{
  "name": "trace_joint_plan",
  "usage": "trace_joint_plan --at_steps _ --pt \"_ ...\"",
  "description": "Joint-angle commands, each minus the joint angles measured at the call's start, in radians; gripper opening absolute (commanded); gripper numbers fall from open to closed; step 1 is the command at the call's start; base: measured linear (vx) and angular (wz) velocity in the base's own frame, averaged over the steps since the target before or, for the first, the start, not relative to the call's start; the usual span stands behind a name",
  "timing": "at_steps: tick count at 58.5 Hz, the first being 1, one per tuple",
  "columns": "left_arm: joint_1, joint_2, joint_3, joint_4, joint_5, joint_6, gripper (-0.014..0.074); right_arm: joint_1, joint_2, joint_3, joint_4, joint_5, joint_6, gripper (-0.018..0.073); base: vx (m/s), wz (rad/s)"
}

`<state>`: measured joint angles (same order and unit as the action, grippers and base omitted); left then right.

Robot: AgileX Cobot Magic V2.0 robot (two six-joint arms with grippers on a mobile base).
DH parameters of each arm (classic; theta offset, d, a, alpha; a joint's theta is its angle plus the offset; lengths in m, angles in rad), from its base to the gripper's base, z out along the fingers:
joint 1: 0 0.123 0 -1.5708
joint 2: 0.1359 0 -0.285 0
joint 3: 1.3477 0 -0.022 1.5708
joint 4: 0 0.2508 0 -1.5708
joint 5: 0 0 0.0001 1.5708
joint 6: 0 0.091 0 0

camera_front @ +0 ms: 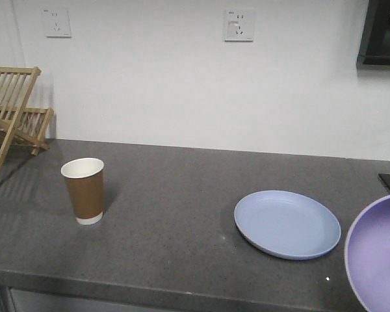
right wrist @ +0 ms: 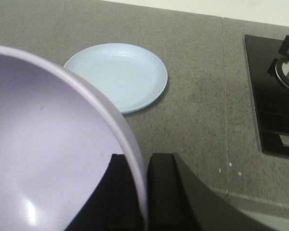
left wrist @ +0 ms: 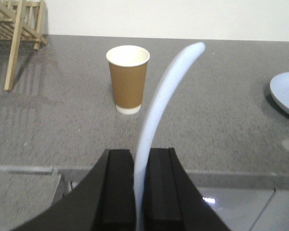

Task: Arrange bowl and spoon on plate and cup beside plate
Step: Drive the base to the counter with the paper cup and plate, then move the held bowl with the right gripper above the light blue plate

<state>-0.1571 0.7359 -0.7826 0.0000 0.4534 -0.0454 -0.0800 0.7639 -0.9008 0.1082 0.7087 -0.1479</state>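
matte plastic bowl (right wrist: 48, 159) and plate (camera_front: 287, 224); paper cup (camera_front: 84, 190); speckled matte stone-like counter (camera_front: 169, 227).

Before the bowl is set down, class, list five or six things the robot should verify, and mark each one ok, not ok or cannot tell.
1. Hold of right end effector on bowl: ok, shut on the rim.
2. Hold of left end effector on spoon: ok, clamped.
3. Top of plate free: ok, nothing on it.
4. Is the bowl over the plate: not ok, it hangs off to the side.
5. Is the cup upright on counter: ok.
6. Is the cup beside the plate: not ok, a wide gap lies between them.
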Motion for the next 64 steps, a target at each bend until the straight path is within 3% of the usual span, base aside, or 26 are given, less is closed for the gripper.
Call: trace_joint_plan --at_steps 1,64 --pt "-0.002 -0.005 -0.029 -0.006 -0.085 -0.005 0.0004 -0.002 -0.004 -0.029 0.002 -0.082 -0.005 -0.0012 0.33 -0.07" --pt "-0.002 -0.004 -0.029 -0.006 -0.085 -0.005 0.0004 -0.002 -0.004 -0.029 0.002 -0.082 -0.005 -0.0012 0.21 -0.14"
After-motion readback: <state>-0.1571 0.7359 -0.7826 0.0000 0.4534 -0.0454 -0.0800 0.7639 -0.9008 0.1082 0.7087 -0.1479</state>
